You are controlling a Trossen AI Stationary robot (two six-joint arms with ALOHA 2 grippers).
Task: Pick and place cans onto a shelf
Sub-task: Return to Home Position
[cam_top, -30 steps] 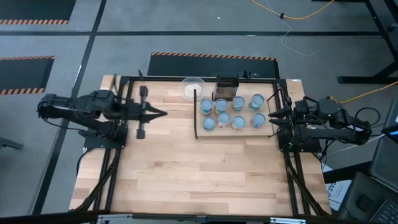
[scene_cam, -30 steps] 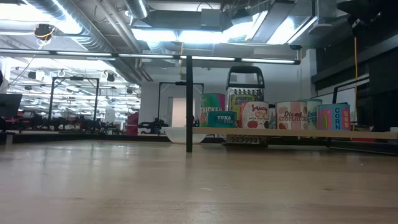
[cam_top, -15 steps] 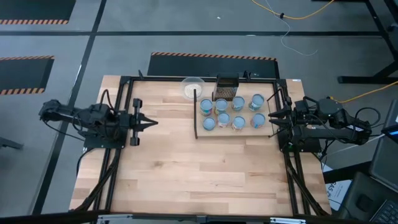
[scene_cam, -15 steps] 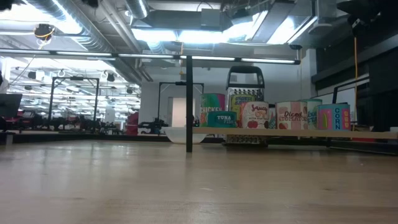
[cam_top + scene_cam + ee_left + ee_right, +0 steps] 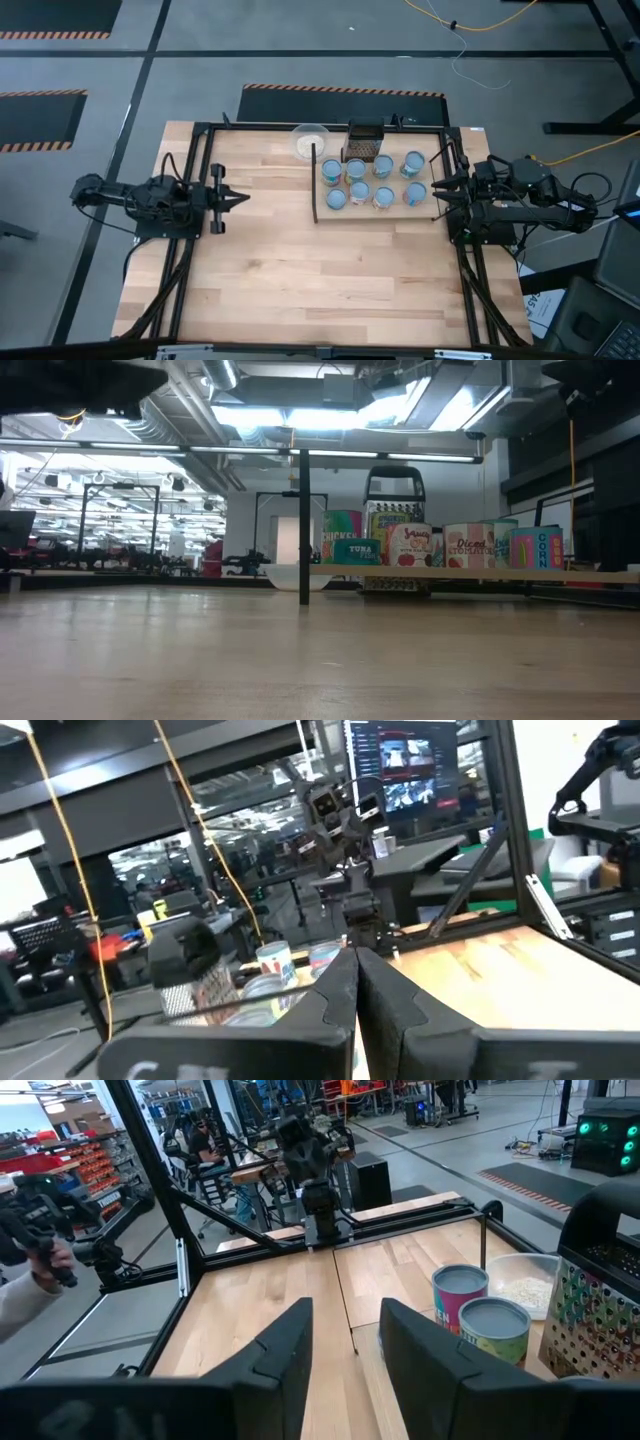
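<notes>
Wooden tabletop (image 5: 300, 290): left gripper (image 5: 238, 198) at its left edge, fingers pressed together, empty; right gripper (image 5: 437, 190) at the right edge just beside the shelf (image 5: 372, 212), fingers parted, empty. Farther back, cans (image 5: 384, 197) stand upright on the shelf. They look rigid, probably lightish and slick-sided; pinch across the round wall.

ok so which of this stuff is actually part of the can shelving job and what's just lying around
Job: cans, all standing on the shelf; left end effector and right end effector, at the table's sides.
Lying about: white bowl; dark grater, both by the shelf's far edge.
</notes>
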